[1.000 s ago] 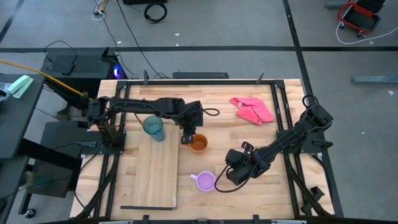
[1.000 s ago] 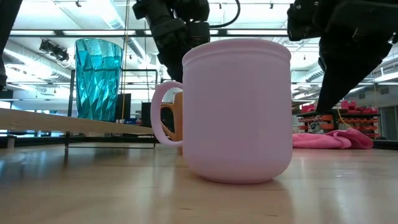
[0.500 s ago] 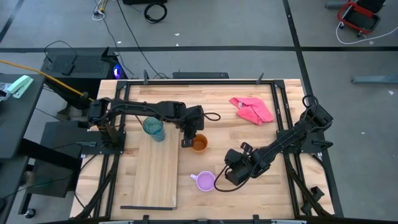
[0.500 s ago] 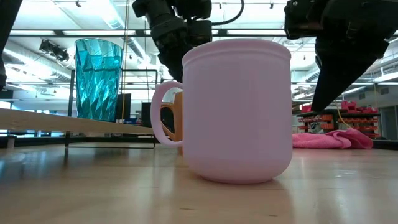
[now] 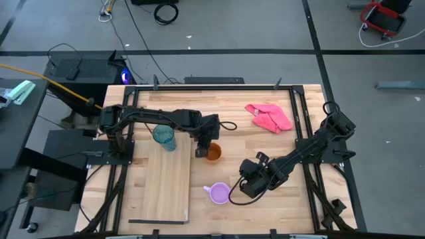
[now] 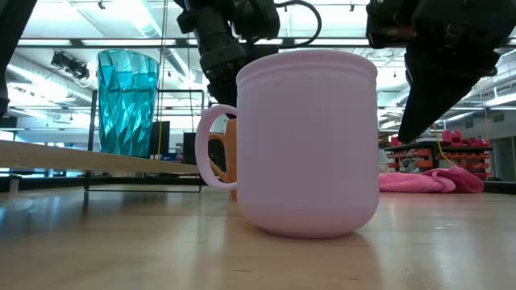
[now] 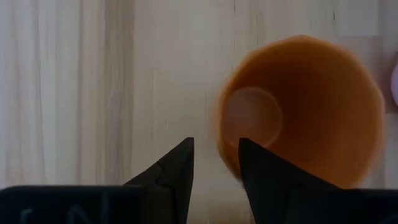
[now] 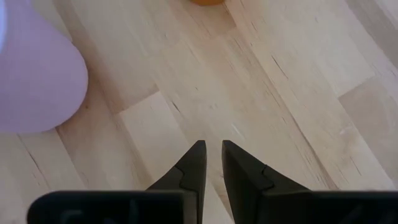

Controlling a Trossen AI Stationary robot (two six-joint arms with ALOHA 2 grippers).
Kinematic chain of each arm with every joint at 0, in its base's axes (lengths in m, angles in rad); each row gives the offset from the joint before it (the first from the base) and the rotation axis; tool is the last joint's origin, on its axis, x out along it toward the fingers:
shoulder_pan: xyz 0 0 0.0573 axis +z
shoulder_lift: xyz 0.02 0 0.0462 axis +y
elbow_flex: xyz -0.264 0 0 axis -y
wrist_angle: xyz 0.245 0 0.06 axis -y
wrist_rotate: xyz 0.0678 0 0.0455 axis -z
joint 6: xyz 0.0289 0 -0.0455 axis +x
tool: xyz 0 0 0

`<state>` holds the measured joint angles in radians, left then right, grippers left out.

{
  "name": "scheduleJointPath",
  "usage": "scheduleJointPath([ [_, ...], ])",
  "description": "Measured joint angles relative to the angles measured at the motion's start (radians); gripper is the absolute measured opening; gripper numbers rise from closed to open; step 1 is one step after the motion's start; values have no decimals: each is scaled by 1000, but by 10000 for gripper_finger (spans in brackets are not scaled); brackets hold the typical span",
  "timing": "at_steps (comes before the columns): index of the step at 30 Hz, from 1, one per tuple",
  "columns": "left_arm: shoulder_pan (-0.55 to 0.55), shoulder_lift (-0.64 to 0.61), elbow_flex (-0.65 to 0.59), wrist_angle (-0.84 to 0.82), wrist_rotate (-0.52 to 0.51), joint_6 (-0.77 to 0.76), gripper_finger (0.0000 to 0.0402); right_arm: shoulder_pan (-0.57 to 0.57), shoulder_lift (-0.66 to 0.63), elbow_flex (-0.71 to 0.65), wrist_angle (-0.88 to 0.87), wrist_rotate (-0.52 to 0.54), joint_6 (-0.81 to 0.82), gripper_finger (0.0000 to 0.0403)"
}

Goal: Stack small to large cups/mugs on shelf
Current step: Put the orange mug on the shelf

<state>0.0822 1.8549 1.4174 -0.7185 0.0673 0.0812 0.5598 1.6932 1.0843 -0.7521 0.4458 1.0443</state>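
My left arm reaches across from the table's left side, its wrist bent downward, and my left gripper (image 5: 201, 152) points at the tabletop with a narrow gap between its fingers. My right arm lies low and angled inward, right gripper (image 8: 210, 163) slightly parted, empty.

Overhead, table-level, two wrist cameras; all share lilac mug (image 6: 310, 145)

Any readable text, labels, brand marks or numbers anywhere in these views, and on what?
None can be read. The teal tumbler, orange mug, lilac mug, pink cloth and shelf carry no print; background room signage in the low view is too small.
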Motion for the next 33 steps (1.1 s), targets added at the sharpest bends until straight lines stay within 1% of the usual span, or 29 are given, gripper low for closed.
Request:
scheduleJointPath([
  [12, 0, 46, 0, 1, -1, -13, 122, 0, 0, 0, 14, 7, -17, 59],
  [17, 0, 45, 0, -2, -4, -13, 123, 0, 0, 0, 19, 7, -27, 59],
  [26, 0, 42, 0, -2, -3, -18, 110, 0, 0, 0, 26, 18, -30, 59],
  [33, 0, 42, 13, -14, -3, -19, 111, 0, 0, 0, 26, 18, -30, 59],
])
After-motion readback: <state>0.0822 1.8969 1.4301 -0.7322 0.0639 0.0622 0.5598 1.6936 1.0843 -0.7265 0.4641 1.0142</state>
